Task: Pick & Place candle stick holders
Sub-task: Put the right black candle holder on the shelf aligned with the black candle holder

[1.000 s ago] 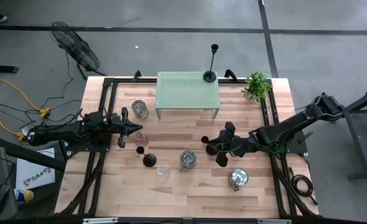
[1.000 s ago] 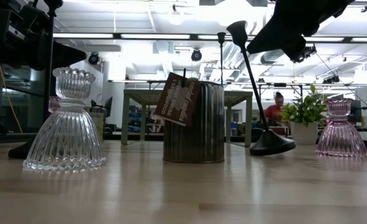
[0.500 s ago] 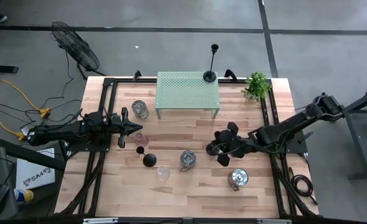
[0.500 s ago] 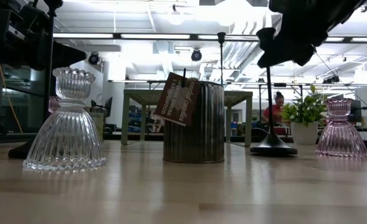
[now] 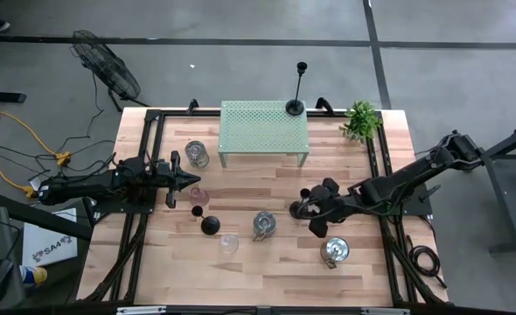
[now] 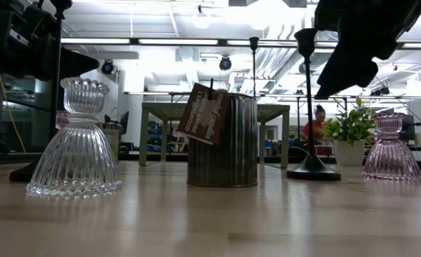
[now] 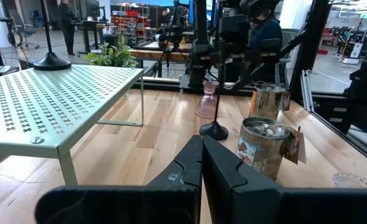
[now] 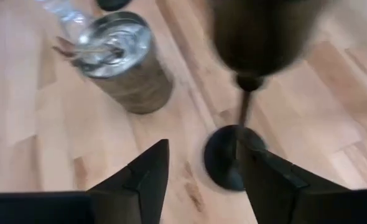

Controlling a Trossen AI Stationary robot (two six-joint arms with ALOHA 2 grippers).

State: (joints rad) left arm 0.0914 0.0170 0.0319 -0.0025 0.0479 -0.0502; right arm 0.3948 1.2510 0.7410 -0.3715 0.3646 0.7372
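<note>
We judge task early. Near edge: clear ribbed glass holder (image 6: 75, 140), silvery tagged jar (image 6: 232, 140) unplaced. Mid-counter (image 5: 267, 267): right pincer (image 8: 203, 163) open, empty, straddling upright black thin-stemmed candlestick (image 6: 310, 107). Left pincer (image 7: 201, 163) closed, empty. Far: one black candlestick (image 5: 297, 89) on pale green perforated shelf (image 5: 263, 129).

Right gripper (image 5: 309, 213) sits mid-table w/ fingers spread, black candlestick (image 8: 233, 155) upright just beside them, base on wood. Silvery jar (image 5: 263, 225) crowds its left; 2nd jar (image 5: 334, 252) near, toward front edge. Bare wood btwn gripper and green shelf (image 5: 264, 133). Left gripper (image 5: 192, 179) at left side, fingers together; pink cup (image 5: 198, 194), black base (image 5: 210, 225) and clear cup (image 5: 229, 242) cluster just beyond it. Plant (image 5: 361, 120) blocks back right corner.
</note>
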